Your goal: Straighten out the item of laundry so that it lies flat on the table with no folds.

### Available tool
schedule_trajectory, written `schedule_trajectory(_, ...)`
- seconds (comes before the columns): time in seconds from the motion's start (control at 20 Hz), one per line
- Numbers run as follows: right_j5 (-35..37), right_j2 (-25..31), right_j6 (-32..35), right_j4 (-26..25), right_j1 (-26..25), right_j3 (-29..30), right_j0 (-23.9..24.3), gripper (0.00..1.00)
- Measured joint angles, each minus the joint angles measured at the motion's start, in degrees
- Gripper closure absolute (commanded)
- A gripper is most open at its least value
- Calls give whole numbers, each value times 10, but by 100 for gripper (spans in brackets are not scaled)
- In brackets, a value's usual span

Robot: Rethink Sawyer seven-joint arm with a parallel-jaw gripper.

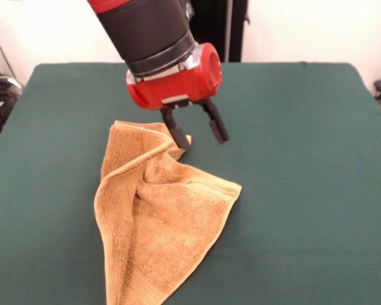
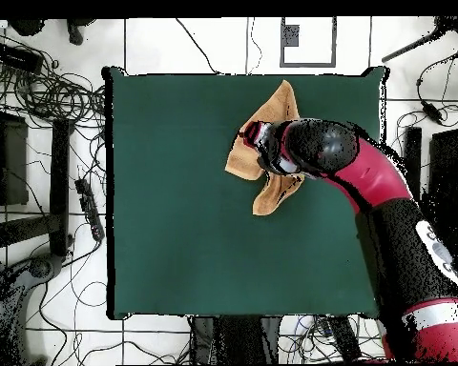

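1. Hand [image 1: 197,134] hangs from the red and black arm [image 1: 159,38] with its two black fingers [image 1: 216,122] spread apart and gripping nothing.
2. One finger's tip is well above the towel, overlapping a corner of it in the front view; the other finger stands beside it over bare green cloth.
3. Orange-tan towel lies crumpled on the worktop [image 1: 305,190], folded over itself, with a thick fold running along its left side in the front view.
4. Its lower end runs to the front view's bottom edge, and a pointed corner sticks out to the picture's right.
5. Overhead view shows the towel [image 2: 274,114] near the worktop's [image 2: 176,210] far edge from the robot's base, partly covered by the arm [image 2: 366,181].
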State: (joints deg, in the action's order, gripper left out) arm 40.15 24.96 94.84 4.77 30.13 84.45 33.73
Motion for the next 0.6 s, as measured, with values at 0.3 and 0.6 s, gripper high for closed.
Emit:
schedule_trajectory(0.3, -16, -7, 0, -26, -29, -10, -11, 0)
schedule_trajectory(0.6, -17, -34, 0, -66, -63, -30, -37, 0)
